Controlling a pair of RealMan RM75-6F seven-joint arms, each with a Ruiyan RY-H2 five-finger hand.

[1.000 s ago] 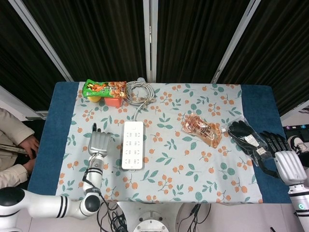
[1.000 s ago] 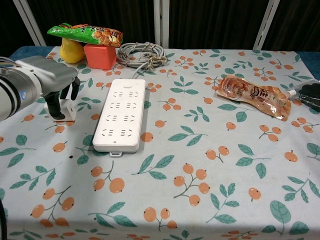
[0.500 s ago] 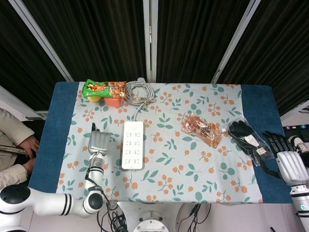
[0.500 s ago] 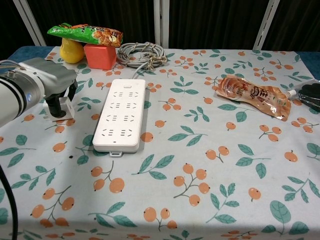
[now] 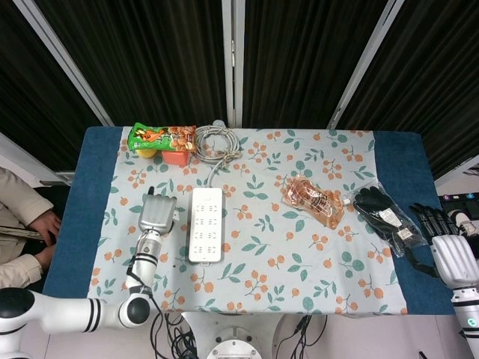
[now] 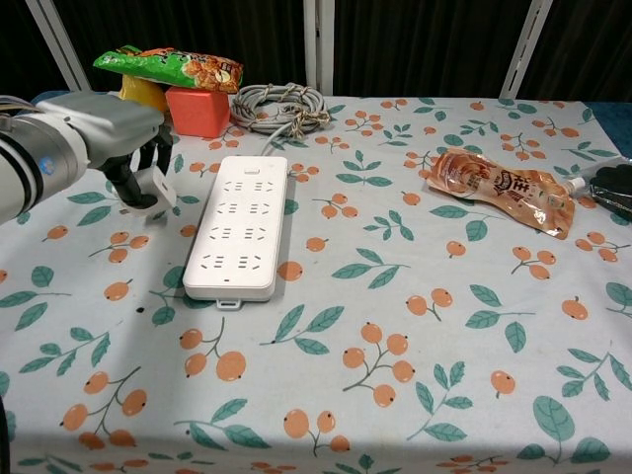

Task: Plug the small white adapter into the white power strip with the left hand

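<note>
Bench (image 6: 415, 434): covered with a leaf-and-berry cloth; its near part carries nothing the task needs.
Power strip (image 6: 238, 226): lies flat with its sockets facing up, long axis running from the near edge toward the far edge. The cord leaves its far end toward the coiled cable (image 6: 278, 104) (so the strip's open sockets are all reachable from above).
Left hand (image 6: 117, 133): just left of the strip's far half, fingers curled down around the small white adapter (image 6: 156, 187), which appears lifted off the cloth and tilted.
Adapter's pointing: much of its white body shows below and between the fingers in the chest view; the head view hides most of it under the hand (image 5: 156, 213). Which way its prongs face cannot be told.
Why held so: judged from the task, the grasp from above leaves the underside free to go down into a socket; the body likely needs levelling first.
Right hand (image 5: 447, 250): is held above the bench's right edge beside a bagged black glove (image 5: 382, 212), well apart from the strip; it holds nothing, fingers straight and slightly apart.
Far left corner: a snack bag (image 6: 170, 67) lies across a red block (image 6: 197, 111) and a yellow fruit (image 6: 141, 101).
</note>
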